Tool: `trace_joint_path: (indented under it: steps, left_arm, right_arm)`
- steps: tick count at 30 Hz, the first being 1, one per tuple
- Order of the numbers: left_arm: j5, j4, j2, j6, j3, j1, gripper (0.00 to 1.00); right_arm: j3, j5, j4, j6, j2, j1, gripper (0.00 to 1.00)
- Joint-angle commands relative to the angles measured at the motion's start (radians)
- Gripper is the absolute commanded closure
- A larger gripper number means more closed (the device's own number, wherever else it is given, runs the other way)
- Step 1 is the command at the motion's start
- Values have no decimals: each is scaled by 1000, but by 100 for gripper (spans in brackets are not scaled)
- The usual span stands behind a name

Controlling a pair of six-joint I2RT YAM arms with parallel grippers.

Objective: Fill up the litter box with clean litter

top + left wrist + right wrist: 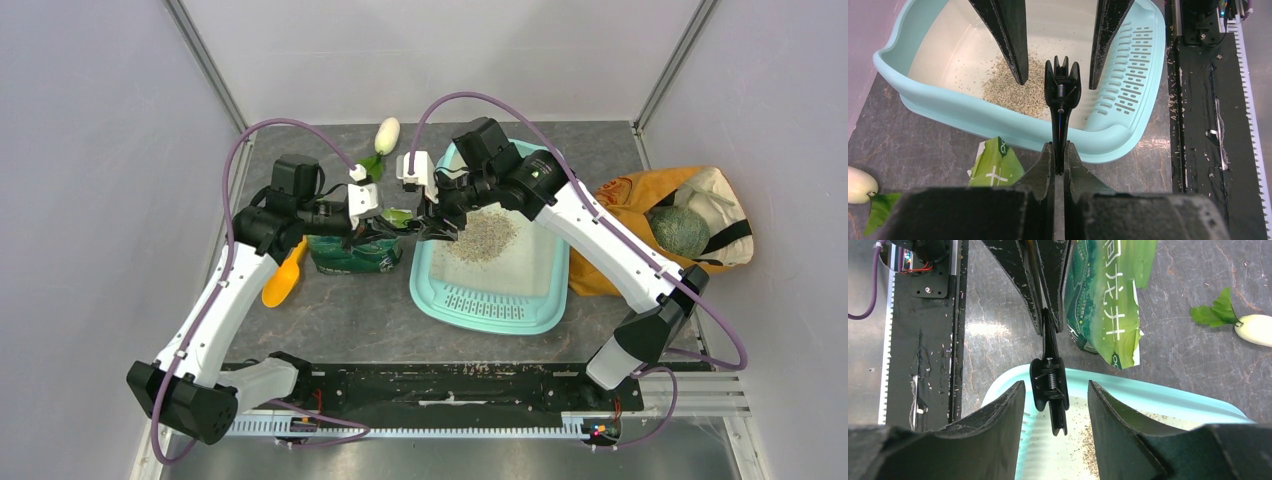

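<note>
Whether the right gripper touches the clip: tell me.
Apart. Right wrist view: the open right gripper straddles the clip, with the litter box showing in the gap on each side.

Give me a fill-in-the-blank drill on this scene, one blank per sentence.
The left gripper is shut on a black ____. The right gripper is ____, its fingers flanking that item. The litter is piled inside the teal ____. In the top view the orange scoop lies ____ of the green pouch.
Missing: clip; open; litter box; left.
</note>
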Motion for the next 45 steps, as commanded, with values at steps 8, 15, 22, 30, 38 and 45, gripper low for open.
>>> trace_joint_path:
  steps: [8, 15, 22, 30, 38, 45]
  left_arm:
    - [13, 44, -28, -59, 17, -2, 98]
    - [11, 54, -28, -71, 18, -1, 98]
    - [-26, 83, -33, -132, 26, -1, 77]
    - [19, 98, -136, -292, 61, 274, 26]
    - [6, -328, -10, 330, 198, 401, 38]
    - [-72, -538, 158, 740, 309, 451, 42]
  right_arm:
    - [-5, -2, 60, 7, 3, 4, 45]
    - [-8, -9, 69, 10, 7, 4, 50]
    - [-8, 7, 74, 9, 6, 4, 82]
    - [-8, 1, 74, 2, 6, -41, 100]
    - [46, -78, 74, -131, 72, -65, 100]
    - [113, -79, 106, -188, 166, -66, 100]
